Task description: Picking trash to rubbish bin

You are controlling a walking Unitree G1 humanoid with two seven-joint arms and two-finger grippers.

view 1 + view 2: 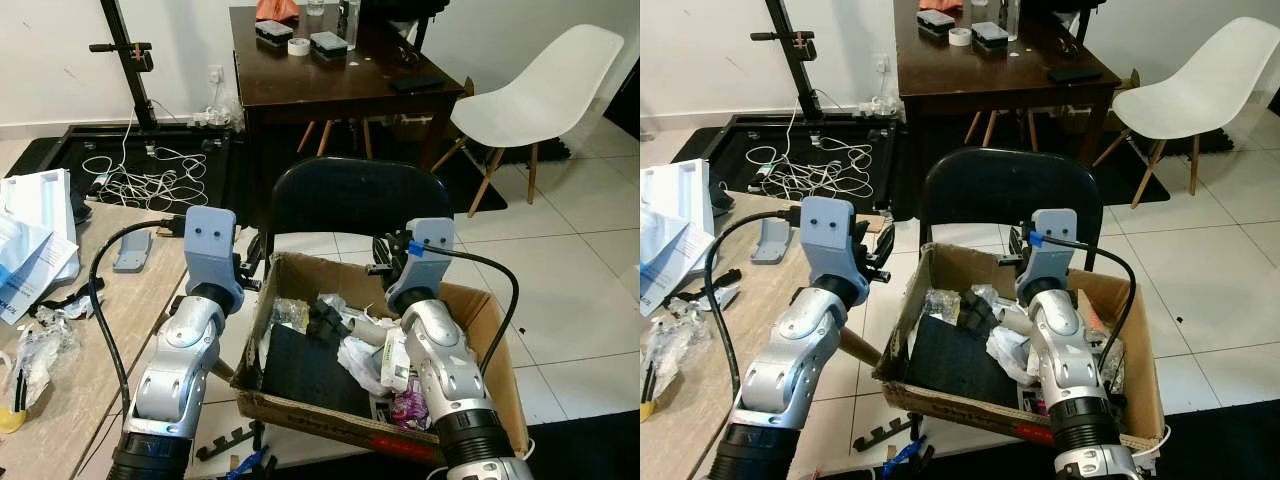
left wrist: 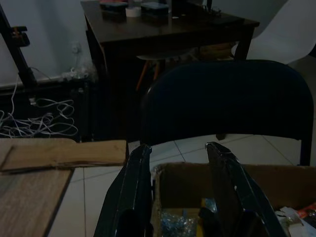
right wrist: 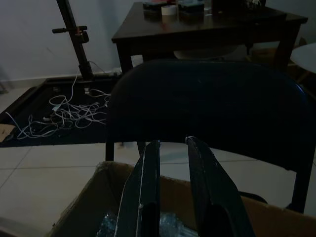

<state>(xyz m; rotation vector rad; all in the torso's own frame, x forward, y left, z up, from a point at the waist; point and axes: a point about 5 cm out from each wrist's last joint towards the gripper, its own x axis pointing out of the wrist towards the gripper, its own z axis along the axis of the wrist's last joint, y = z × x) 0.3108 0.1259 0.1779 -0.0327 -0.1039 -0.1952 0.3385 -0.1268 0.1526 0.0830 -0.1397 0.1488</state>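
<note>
Two grippers hover over one cardboard box [image 1: 500,330] of trash [image 1: 365,355]: left gripper [image 2: 180,163] spread apart at its left rim, right gripper [image 3: 173,158] empty, fingers nearly together, above its far side.

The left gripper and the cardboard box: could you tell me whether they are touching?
Cannot tell. In the left wrist view, the left gripper overlaps the cardboard box rim, with no plain contact or gap.
</note>
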